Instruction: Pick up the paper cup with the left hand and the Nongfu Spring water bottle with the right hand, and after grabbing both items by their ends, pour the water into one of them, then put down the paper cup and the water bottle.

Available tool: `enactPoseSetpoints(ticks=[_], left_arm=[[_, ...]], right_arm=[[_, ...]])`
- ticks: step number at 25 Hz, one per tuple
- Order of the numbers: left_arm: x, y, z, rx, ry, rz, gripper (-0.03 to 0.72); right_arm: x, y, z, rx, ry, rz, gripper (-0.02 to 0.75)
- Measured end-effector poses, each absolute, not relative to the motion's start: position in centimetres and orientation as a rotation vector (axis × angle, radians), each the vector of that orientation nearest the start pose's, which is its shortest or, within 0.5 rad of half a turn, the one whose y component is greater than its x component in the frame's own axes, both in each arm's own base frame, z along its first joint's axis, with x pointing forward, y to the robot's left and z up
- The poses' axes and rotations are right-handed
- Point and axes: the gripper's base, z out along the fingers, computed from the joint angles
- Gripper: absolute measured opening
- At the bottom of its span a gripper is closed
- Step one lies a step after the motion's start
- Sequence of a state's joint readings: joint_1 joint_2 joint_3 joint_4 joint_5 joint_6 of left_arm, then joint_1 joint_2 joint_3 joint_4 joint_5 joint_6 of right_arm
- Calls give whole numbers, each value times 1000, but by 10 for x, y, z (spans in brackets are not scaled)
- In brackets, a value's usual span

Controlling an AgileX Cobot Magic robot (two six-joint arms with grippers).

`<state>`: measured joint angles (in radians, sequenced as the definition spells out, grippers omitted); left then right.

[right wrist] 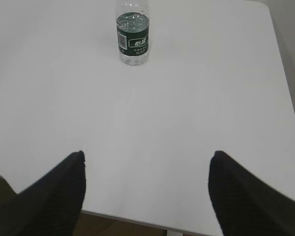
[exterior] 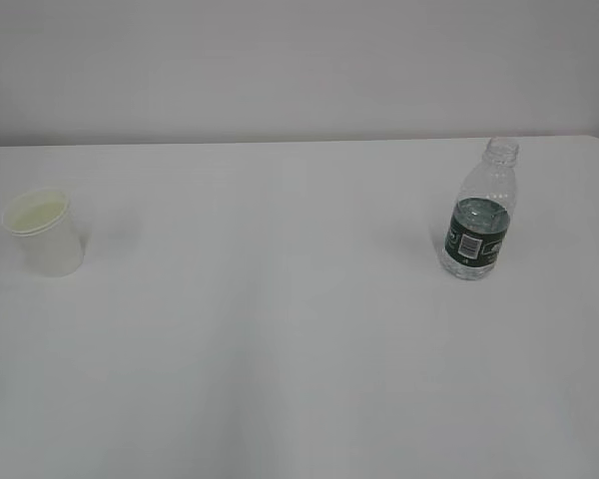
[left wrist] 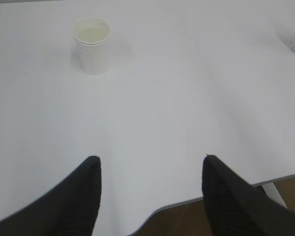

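The paper cup (exterior: 45,233) stands upright on the white table at the far left; the left wrist view has it far ahead, paper cup (left wrist: 92,45). The Nongfu Spring water bottle (exterior: 477,213), clear with a dark green label and no cap, stands upright at the right with water inside; it appears far ahead as the bottle (right wrist: 133,32) in the right wrist view. My left gripper (left wrist: 150,162) hangs open over the table's near edge, nothing between its fingers. My right gripper (right wrist: 146,157) is also open and empty, over the near edge. Neither arm shows in the exterior view.
The white table (exterior: 299,329) stretches between cup and bottle. Its near edge (left wrist: 221,192) runs under my left fingers, with brown floor below. The table's right edge (right wrist: 285,83) lies right of the bottle. A pale wall (exterior: 299,60) stands behind.
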<state>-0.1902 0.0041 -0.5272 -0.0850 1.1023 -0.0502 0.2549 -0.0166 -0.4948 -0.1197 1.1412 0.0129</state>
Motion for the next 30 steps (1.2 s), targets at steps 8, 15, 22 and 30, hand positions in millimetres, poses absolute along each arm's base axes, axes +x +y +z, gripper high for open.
enactPoseSetpoints(ticks=[8, 15, 22, 30], left_arm=[[-10, -6, 282, 84, 2065, -210, 461], [-9, -7, 282, -49, 2062, -130, 461], [-9, -7, 282, -53, 2062, -128, 461], [-9, -7, 282, -53, 2062, -128, 461]], right_arm=[[-8, -12, 270, -242, 2094, 18, 592], [-9, -11, 270, -172, 2101, -19, 592], [-9, -11, 270, -151, 2103, -29, 591], [-10, -10, 270, -96, 2107, -55, 591]])
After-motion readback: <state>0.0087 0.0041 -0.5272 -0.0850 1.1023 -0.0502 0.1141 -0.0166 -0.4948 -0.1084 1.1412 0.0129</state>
